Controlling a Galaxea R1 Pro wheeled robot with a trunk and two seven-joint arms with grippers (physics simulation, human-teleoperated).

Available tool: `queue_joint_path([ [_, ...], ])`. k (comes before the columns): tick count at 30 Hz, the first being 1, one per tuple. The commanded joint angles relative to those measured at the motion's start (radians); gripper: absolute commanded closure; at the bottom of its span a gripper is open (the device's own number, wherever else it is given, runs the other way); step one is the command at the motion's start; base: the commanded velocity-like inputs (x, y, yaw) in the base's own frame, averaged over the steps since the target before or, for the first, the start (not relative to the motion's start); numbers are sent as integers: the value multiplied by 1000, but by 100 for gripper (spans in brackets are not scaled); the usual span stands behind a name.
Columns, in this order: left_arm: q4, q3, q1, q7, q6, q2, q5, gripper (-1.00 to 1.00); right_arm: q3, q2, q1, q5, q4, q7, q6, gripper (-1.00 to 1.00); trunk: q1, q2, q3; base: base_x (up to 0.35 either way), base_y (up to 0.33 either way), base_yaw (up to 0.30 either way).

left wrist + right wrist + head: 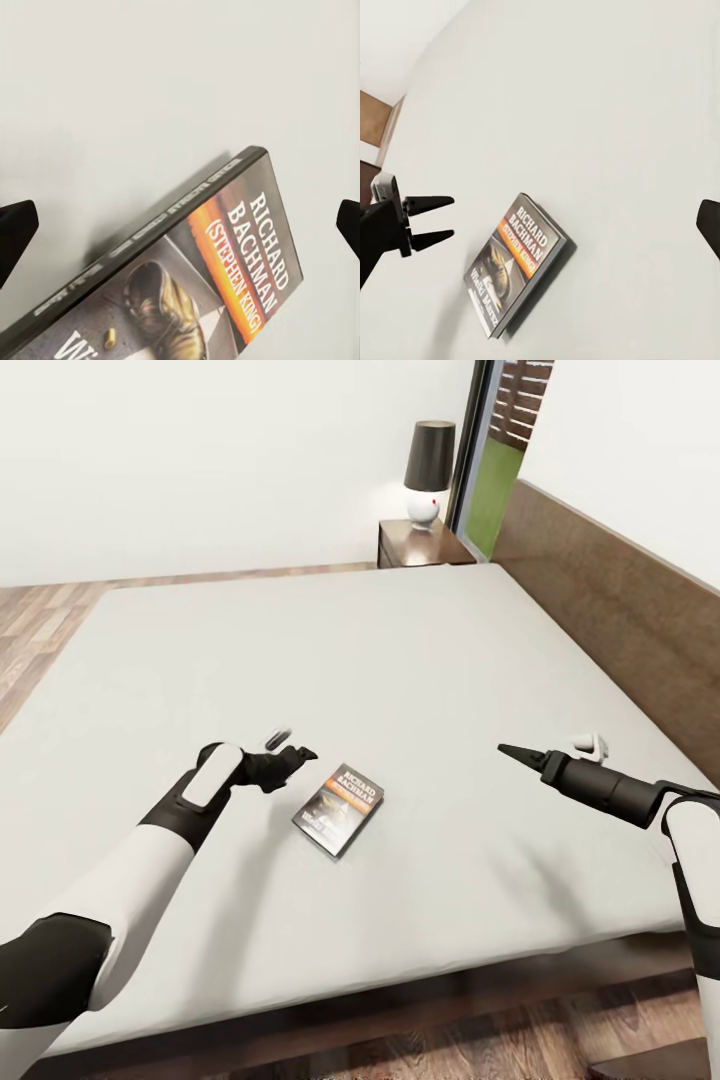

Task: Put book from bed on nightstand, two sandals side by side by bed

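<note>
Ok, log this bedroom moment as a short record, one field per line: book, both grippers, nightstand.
book: lying flat on the bed mattress, cover up
left gripper: open, beside the book, not touching
right gripper: above the mattress, apart from the book; open or shut unclear
nightstand: at the bed's far corner, lamp on top

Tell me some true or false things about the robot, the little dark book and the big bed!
1. The small dark paperback book lies flat on the pale grey-white mattress. True.
2. The left gripper is squeezing the book. False: it is open beside the book, not touching it.
3. A black-shaded lamp stands on the dark-brown wooden nightstand. True.
4. The right gripper carries the book. False: it hangs above the bare mattress, apart from the book.
5. The book's cover faces down. False: its title faces up.
</note>
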Motion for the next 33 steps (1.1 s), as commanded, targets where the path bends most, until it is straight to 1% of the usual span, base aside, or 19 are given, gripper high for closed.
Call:
queue_joint_path([
  [1,0,-5,0,2,-1,2,10,-100,-1,0,-1,9,0,10,4,-100,0,0,-2,0,0,0],
  [7,37,-13,2,-61,-5,3,8,-100,-1,0,-1,9,0,11,4,-100,0,0,-11,0,0,0],
  [13,62,-16,3,-97,-6,4,8,-100,-1,0,0,9,0,11,4,-100,0,0,-20,0,0,0],
  [22,71,-16,3,-105,-6,9,8,-100,0,0,0,9,0,11,4,-100,0,0,-33,0,0,0],
  [33,73,-16,3,-108,-3,12,8,-100,0,0,0,9,0,11,4,-100,0,0,-37,0,0,-22],
])
